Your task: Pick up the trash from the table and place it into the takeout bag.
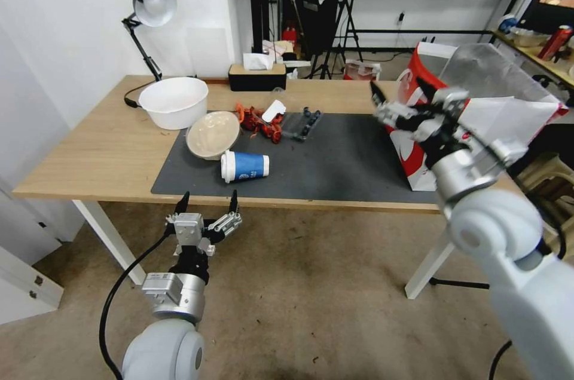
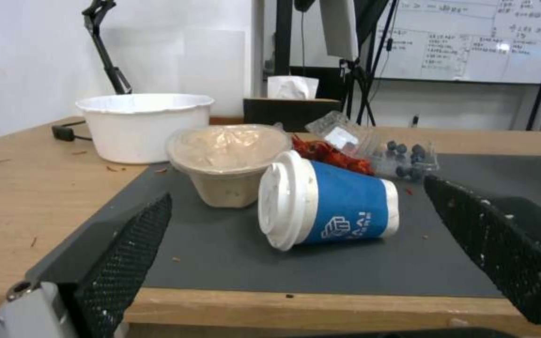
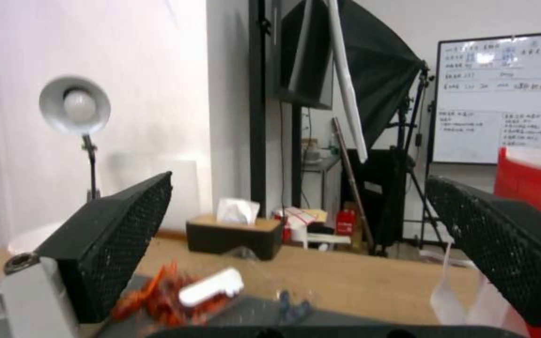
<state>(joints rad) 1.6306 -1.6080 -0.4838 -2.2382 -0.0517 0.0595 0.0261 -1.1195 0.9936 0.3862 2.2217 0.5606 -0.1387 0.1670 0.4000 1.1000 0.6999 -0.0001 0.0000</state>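
Left claw [image 1: 207, 204] spread wide before blue paper cup [image 1: 245, 166]; right claw [image 1: 402, 95] spread, empty.
Risk: cup lies sideways on tabletop [image 1: 89, 147]; could roll off.

Left end effector [image 1: 208, 202] sits low with its black mesh-padded fingers [image 2: 127, 249] spread wide, nothing in them. Right end effector [image 1: 402, 93] is raised higher, silver wrist bent, fingers also apart and empty.

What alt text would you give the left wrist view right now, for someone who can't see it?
The open left gripper sits at the table edge, its fingers framing a white-lidded blue paper cup lying on its side on the grey mat. Behind the cup stand a beige bowl and a white bowl.
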